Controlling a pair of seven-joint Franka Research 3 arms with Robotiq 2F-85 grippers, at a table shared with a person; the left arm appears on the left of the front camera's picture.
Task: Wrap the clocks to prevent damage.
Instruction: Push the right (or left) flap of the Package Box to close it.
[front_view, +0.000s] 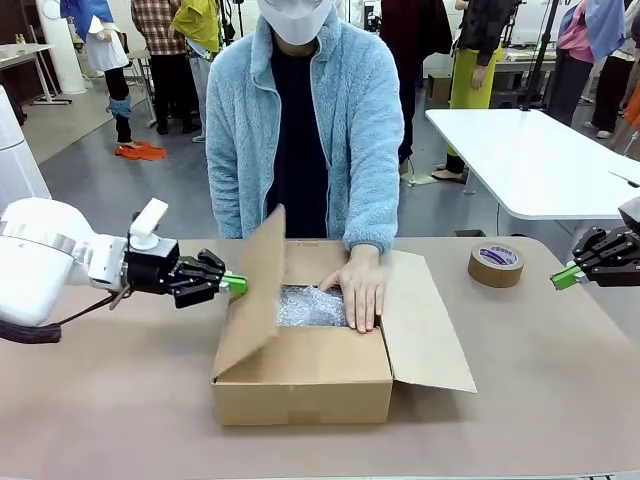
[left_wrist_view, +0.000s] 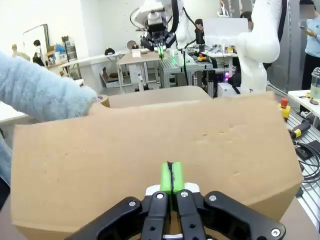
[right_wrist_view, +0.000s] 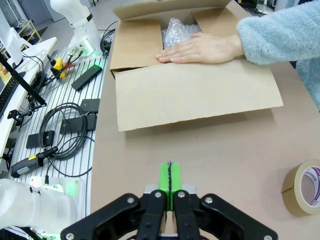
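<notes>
A cardboard box (front_view: 300, 385) sits open in the middle of the table (front_view: 520, 400), and everything here is placed from it. Inside the box, toward its far side, lies a crumpled bundle of clear bubble wrap (front_view: 308, 305); no clock can be made out through the wrap. The person standing at the far side of the box lays one hand (front_view: 362, 290) flat, palm down, over the right part of that bundle, with a pale blue fleece sleeve (front_view: 372, 200) coming down to the box's far edge. The box's left flap (front_view: 250, 290) stands raised and tilted inward, while its right flap (front_view: 425, 330) is folded out, sloping away from the box toward the tabletop. The left gripper (front_view: 236, 284) is just to the left of the box, held roughly level, its green pads pressed together with nothing between them, and their tip right at the outer face of the raised left flap; whether it pushes on the cardboard cannot be told. The right gripper (front_view: 562, 278) hangs well to the right of the box, above the table near its edge, its pads likewise closed tight on nothing and pointing back toward the box. A roll of brown tape (front_view: 495, 264) lies flat on the table between the box's right flap and that gripper
</notes>
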